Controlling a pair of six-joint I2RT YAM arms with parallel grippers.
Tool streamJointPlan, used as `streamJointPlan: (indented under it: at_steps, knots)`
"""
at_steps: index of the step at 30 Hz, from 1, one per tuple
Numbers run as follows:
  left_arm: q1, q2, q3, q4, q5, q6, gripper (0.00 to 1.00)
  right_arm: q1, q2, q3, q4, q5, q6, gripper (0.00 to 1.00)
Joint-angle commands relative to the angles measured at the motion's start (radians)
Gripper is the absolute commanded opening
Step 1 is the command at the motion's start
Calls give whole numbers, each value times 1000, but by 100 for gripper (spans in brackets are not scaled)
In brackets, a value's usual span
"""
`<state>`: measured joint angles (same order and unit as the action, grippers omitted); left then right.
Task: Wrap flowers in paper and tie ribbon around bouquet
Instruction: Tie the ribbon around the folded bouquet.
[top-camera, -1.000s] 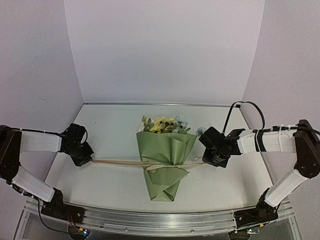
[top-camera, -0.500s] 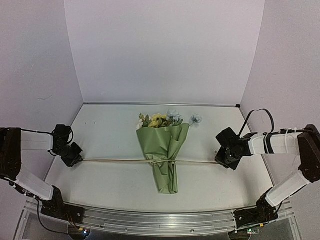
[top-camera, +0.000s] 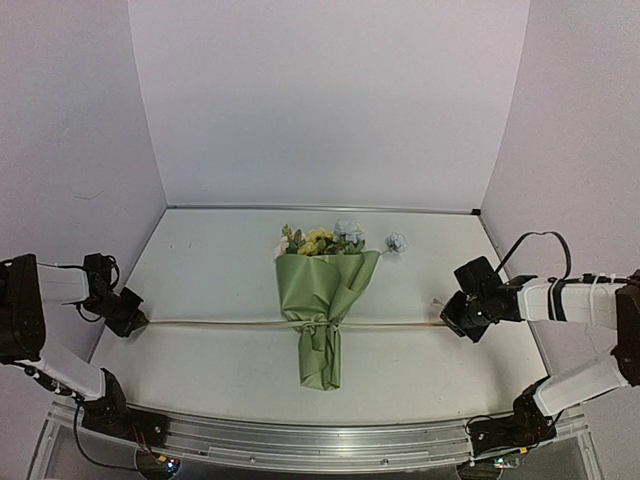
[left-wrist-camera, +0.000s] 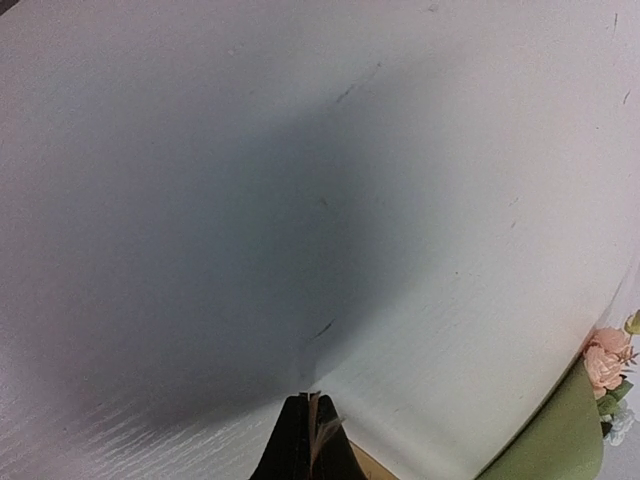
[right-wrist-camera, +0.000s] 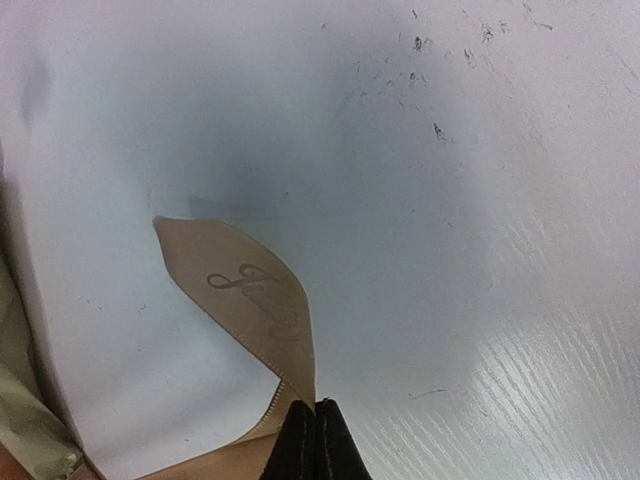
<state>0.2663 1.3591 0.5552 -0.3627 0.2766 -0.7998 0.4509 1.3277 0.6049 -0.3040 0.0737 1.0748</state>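
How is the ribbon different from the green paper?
The ribbon is thin and tan; the paper is wide and olive-green. The ribbon runs straight from side to side; the paper forms a cone lying front to back. The left gripper and right gripper each pinch a ribbon end; neither touches the paper. They meet where the ribbon cinches the paper.

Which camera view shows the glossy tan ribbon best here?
Top external: the long, narrow, glossy tan ribbon runs taut from the left gripper to the right gripper, tied around the olive-green paper bouquet. Right wrist shows its printed tail end and a stretch toward the bouquet; left wrist only a sliver between shut fingertips.
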Motion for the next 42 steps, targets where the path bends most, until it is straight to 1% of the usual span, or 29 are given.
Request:
streamJointPlan:
  at_steps: [1, 5, 12, 20, 23, 29, 32, 34, 35, 36, 37, 39, 41, 42]
  knots:
    - [99, -36, 29, 22, -160, 35, 0, -74, -40, -38, -102, 138, 7, 0]
    - [151, -58, 29, 11, -161, 30, 0, -132, -98, -65, -100, 92, 7, 0]
    - [208, -66, 31, 12, -134, 31, 0, -259, -181, -92, -100, 32, -21, 0]
    - [207, -75, 25, 39, -86, 40, 0, -262, -155, -86, -65, -31, -37, 0]
    - [192, -69, 22, 51, -61, 37, 0, -250, -131, -67, -61, -44, -45, 0]
    - [77, -52, 37, 53, -76, 18, 0, -175, -63, -16, -48, -44, -30, 0]
    - [39, -36, 37, 63, -67, 2, 1, -155, -37, 0, -36, -48, -21, 0]
    - [30, -24, 38, 70, -55, -3, 11, -149, -30, 9, -35, -51, -19, 0]
    - [26, -22, 40, 69, -53, -3, 17, -146, -31, 10, -36, -51, -19, 2]
    - [25, -22, 42, 67, -52, -2, 22, -146, -33, 11, -36, -51, -18, 8]
    - [25, -26, 45, 64, -52, 0, 29, -146, -37, 10, -37, -51, -19, 15]
    - [25, -37, 57, 50, -53, 6, 44, -146, -49, 7, -37, -55, -21, 30]
    - [24, -56, 69, 35, -44, 12, 54, -145, -63, 5, -38, -64, -22, 44]
    - [20, -69, 75, 27, -37, 11, 59, -142, -71, 4, -40, -65, -22, 50]
